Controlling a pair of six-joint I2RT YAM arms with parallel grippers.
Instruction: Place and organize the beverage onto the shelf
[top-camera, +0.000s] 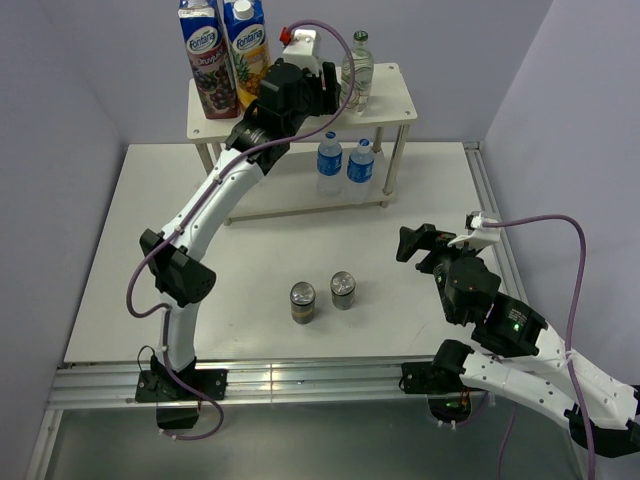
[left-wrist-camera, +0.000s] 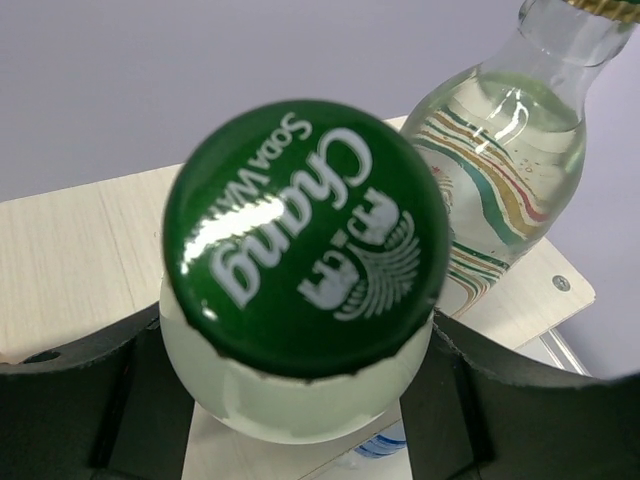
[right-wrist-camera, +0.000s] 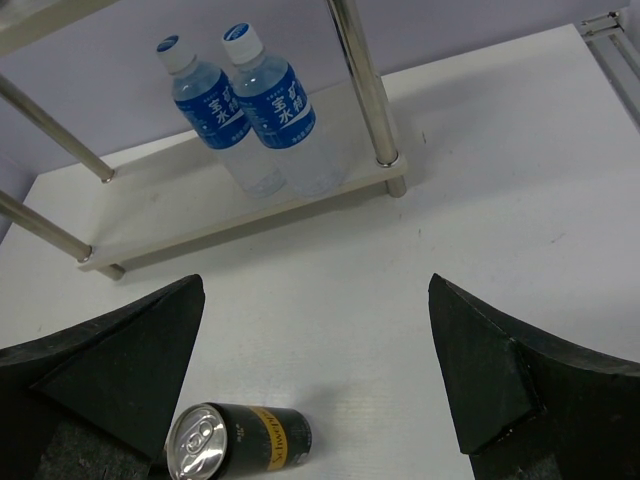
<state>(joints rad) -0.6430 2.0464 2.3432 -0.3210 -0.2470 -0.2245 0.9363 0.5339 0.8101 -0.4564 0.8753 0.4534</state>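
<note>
My left gripper (top-camera: 325, 97) is over the top board of the cream shelf (top-camera: 395, 105). It is shut on a clear bottle with a green Chang cap (left-wrist-camera: 305, 235), held upright between its fingers (left-wrist-camera: 95, 400). A second clear glass bottle (top-camera: 357, 70) stands just to its right on the same board and also shows in the left wrist view (left-wrist-camera: 505, 170). Two blue-capped water bottles (top-camera: 329, 162) (top-camera: 361, 167) stand side by side on the lower board (right-wrist-camera: 180, 210). Two dark cans (top-camera: 303, 302) (top-camera: 343, 290) stand on the table. My right gripper (top-camera: 415, 243) is open and empty above the table, right of the cans.
Two tall Fontana juice cartons (top-camera: 222, 55) stand at the left end of the top board. In the right wrist view, a can (right-wrist-camera: 240, 440) sits by the left finger, with a shelf leg (right-wrist-camera: 365, 90) ahead. A metal rail (top-camera: 300, 380) runs along the table's near edge.
</note>
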